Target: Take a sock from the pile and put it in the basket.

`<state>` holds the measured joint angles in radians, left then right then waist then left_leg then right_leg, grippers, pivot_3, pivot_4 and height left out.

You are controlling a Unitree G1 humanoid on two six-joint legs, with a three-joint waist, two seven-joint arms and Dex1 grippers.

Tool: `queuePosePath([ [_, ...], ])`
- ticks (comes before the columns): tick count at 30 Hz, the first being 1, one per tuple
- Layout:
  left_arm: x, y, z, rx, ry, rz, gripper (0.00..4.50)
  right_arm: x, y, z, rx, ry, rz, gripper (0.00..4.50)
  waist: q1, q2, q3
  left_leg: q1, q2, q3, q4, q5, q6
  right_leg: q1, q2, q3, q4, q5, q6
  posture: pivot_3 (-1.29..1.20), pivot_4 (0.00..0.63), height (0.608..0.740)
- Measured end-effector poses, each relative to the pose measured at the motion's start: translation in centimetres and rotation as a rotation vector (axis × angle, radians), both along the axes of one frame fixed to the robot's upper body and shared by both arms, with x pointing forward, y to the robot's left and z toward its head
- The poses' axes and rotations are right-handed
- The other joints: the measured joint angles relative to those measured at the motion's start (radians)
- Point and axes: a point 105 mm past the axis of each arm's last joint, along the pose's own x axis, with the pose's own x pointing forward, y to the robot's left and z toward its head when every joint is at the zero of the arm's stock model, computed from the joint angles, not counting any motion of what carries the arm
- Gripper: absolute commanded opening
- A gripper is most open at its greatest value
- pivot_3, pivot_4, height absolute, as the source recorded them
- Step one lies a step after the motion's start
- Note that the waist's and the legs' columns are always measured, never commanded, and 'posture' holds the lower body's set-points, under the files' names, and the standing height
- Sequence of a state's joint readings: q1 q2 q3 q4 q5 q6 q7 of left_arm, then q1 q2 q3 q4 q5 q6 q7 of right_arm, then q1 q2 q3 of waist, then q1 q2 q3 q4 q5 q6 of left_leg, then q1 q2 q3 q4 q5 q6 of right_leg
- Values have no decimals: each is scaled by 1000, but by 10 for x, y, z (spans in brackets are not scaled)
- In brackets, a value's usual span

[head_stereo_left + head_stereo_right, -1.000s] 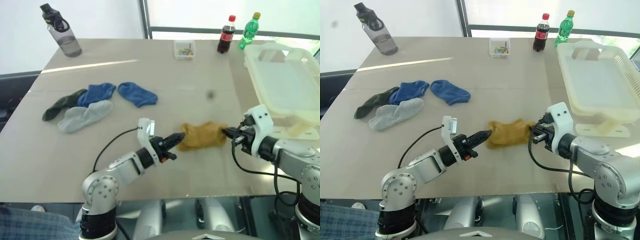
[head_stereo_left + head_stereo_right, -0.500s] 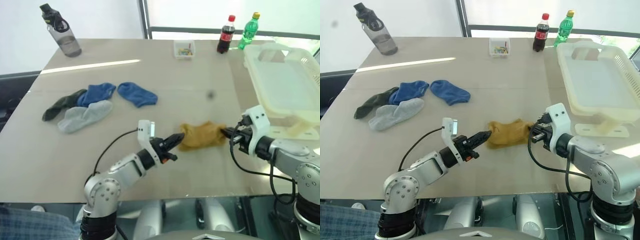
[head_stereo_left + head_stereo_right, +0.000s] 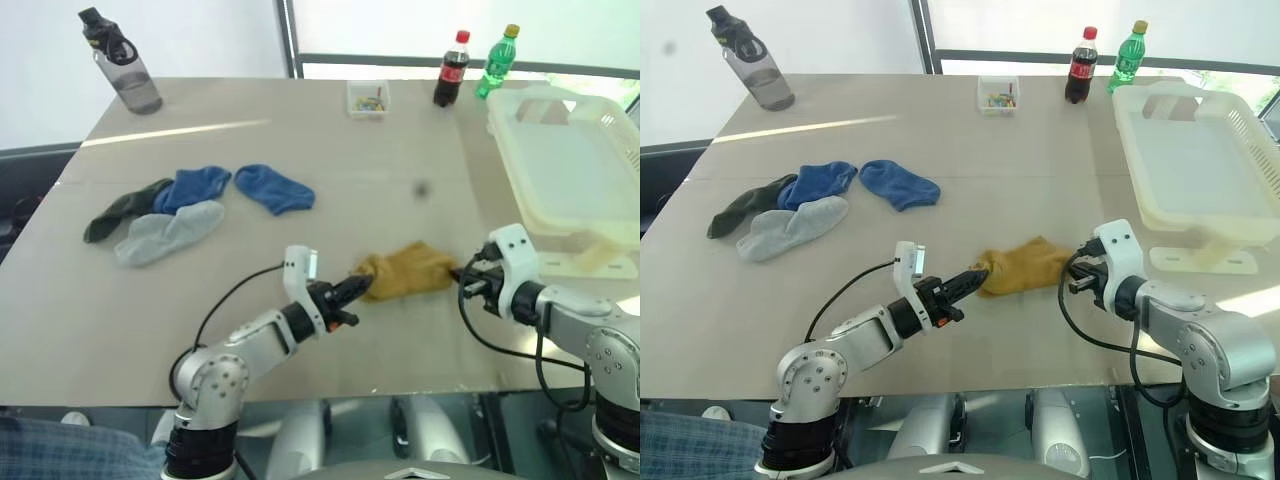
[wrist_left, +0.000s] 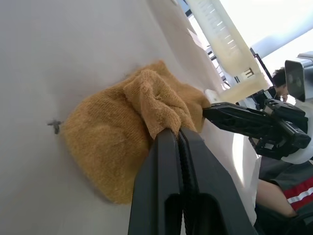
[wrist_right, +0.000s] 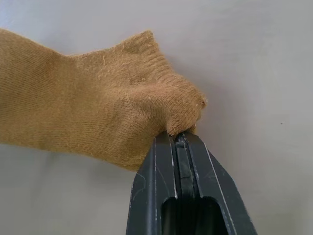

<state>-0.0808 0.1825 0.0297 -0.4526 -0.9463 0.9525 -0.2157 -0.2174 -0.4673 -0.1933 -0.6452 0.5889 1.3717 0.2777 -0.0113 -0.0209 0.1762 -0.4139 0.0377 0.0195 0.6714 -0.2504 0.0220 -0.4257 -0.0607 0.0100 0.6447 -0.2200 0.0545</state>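
Sock [image 3: 405,272], mustard, is sagging lower onto the table near its front edge than a second ago, and we are pinching it, left gripper [image 3: 362,287] and right gripper [image 3: 462,276] both clenched on it, short of the basket [image 3: 575,170].

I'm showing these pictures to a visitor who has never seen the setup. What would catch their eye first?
The mustard-yellow sock near the table's front edge, pinched at one end by the left gripper and at the other by the right gripper, both shut. Next, the big white basket on the right, and the pile of blue, grey and dark green socks on the left.
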Motion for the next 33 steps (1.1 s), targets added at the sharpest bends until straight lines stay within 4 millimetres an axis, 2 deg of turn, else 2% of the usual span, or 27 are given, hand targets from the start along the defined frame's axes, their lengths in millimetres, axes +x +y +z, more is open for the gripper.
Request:
queuePosePath([
  [1,0,0,0,1,0,1,0,0,0,0,1,0,1,563,0,0,0,0,0,0,0,0,0,0,0,0,0,0,0,0,150,740],
  [2,1,0,0,0,0,4,0,0,0,0,3,1,4,594,0,0,0,0,0,0,0,0,0,0,0,0,0,0,0,0,150,740],
  [6,6,1,1,-4,-11,27,0,-2,3,1,18,5,26,2068,0,0,0,0,0,0,0,0,0,0,0,0,0,0,0,0,150,740],
  [10,8,3,0,-7,-12,38,0,-1,-6,6,-14,-9,24,2068,0,0,0,0,0,0,0,0,0,0,0,0,0,0,0,0,150,740],
  [13,9,3,0,-7,-16,41,0,9,-14,25,-5,-100,12,2068,-1,0,0,0,0,0,0,0,0,0,0,0,0,0,0,0,150,740],
  [15,8,3,0,-8,-16,41,0,13,-9,38,12,-171,42,2068,-1,0,0,0,0,0,0,0,0,0,1,0,0,0,0,0,150,740],
  [17,8,3,0,-7,-15,41,0,14,1,42,16,-213,91,2068,-1,0,0,0,1,0,0,0,0,0,1,0,0,0,0,0,150,740],
  [20,9,3,0,-3,-15,43,0,12,20,31,-71,-274,194,2068,-1,0,0,0,0,0,0,0,0,0,1,0,-1,0,0,0,150,740],
  [24,9,4,-1,1,-14,46,0,7,40,18,-70,-334,291,2068,0,0,0,0,0,0,0,0,0,0,1,1,-1,0,0,0,150,740],
  [30,10,5,-6,7,3,49,0,19,38,-23,-88,-283,261,2068,0,0,0,1,0,1,0,0,0,0,1,2,0,0,0,0,150,740],
  [33,13,6,-10,17,17,59,0,22,38,-28,-78,-272,231,2068,0,-1,-1,1,0,0,0,0,0,1,1,2,0,0,0,0,150,740],
])
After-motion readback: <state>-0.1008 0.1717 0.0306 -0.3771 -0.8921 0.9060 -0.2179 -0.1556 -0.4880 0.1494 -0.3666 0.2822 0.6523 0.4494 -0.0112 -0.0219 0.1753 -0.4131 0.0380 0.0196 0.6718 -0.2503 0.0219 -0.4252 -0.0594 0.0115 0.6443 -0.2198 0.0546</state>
